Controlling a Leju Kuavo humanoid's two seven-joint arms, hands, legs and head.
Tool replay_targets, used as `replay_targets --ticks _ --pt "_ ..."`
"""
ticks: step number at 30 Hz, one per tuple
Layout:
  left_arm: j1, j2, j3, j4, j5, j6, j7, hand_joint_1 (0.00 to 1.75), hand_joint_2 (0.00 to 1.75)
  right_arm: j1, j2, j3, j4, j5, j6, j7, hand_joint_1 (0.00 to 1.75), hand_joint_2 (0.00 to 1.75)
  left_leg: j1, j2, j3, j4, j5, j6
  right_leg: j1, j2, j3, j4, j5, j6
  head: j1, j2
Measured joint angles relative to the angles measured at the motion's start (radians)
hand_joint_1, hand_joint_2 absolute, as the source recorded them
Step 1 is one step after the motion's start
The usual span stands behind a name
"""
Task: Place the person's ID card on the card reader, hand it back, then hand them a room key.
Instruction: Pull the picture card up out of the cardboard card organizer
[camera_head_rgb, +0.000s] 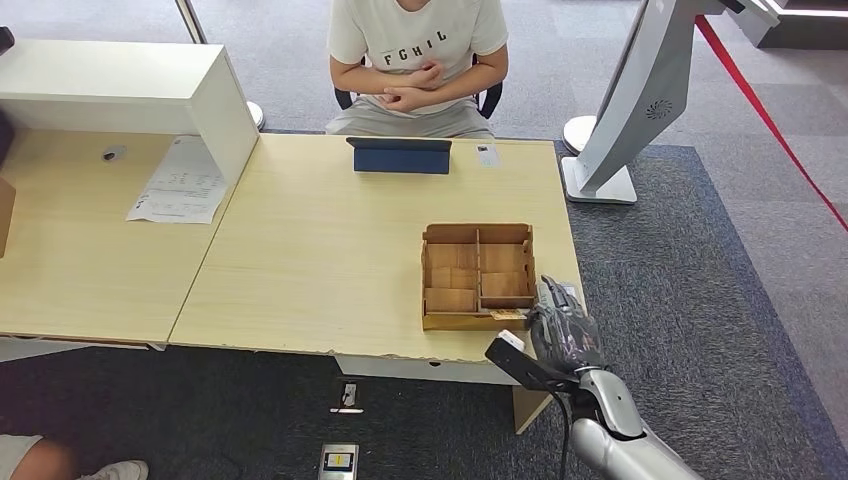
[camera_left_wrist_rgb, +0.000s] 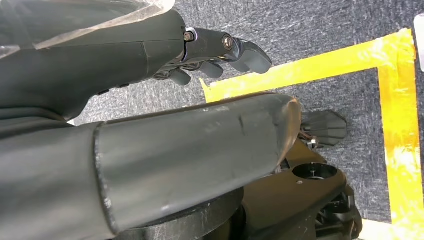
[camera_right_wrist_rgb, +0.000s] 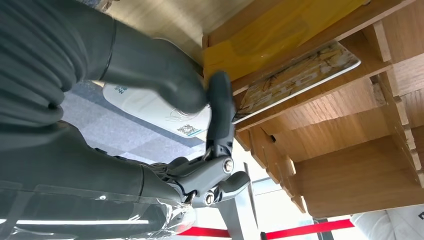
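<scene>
A printed paper sheet (camera_head_rgb: 177, 181) lies flat on the pale wood-grain table (camera_head_rgb: 320, 260) at its left, beside a white boxy counter unit (camera_head_rgb: 130, 85). Further along, at the table's far edge, a dark blue card reader (camera_head_rgb: 399, 155) stands propped like a folded tablet case before a seated person (camera_head_rgb: 418, 65) in a light T-shirt, hands clasped at the chest; just right of it a small white ID card (camera_head_rgb: 487, 154) lies flat on the wood. Nearer the robot, an open plywood box (camera_head_rgb: 478, 276) divided into compartments sits near the table's right edge. At its near right corner the right hand (camera_head_rgb: 562, 325), dark and glossy-jointed, meets a patterned room key card (camera_right_wrist_rgb: 295, 80) that juts out over a plywood wall; thumb and one dark finger (camera_right_wrist_rgb: 220, 115) sit at the card's end, though whether they clamp it cannot be told. The left hand (camera_left_wrist_rgb: 215, 55) hangs over grey carpet (camera_left_wrist_rgb: 320, 35) marked with yellow tape (camera_left_wrist_rgb: 400, 130), fingers loosely curled and apart, holding nothing. To the right, a white kiosk stand (camera_head_rgb: 640, 100) rises from the grey carpet beside a red barrier ribbon (camera_head_rgb: 770, 120).
</scene>
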Motion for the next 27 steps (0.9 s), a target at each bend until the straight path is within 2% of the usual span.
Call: replay_targets --ticks 18,22,27 --pt "0.002 0.0 0.0 0.0 0.001 0.0 0.001 0.0 0.0 0.003 -0.006 0.001 -0.033 -0.005 0.012 -0.003 0.0 0.0 0.0 0.0 0.0 0.0 0.0 0.0 0.0 0.0 0.0 0.0 0.0 0.0 0.0 0.0" --pt "0.002 0.0 0.0 0.0 0.002 0.001 0.001 0.0 0.0 0.003 -0.006 0.001 -0.033 -0.008 0.015 -0.01 0.0 1.75 0.0 0.0 0.0 0.0 0.0 0.0 0.0 0.0 0.0 0.0 0.0 0.0 0.0 0.0" --pt "0.002 0.0 0.0 0.0 0.003 0.004 0.001 0.0 0.0 0.003 -0.006 0.001 -0.033 -0.012 0.013 -0.018 0.0 1.75 0.0 0.0 0.0 0.0 0.0 0.0 0.0 0.0 0.0 0.0 0.0 0.0 0.0 0.0"
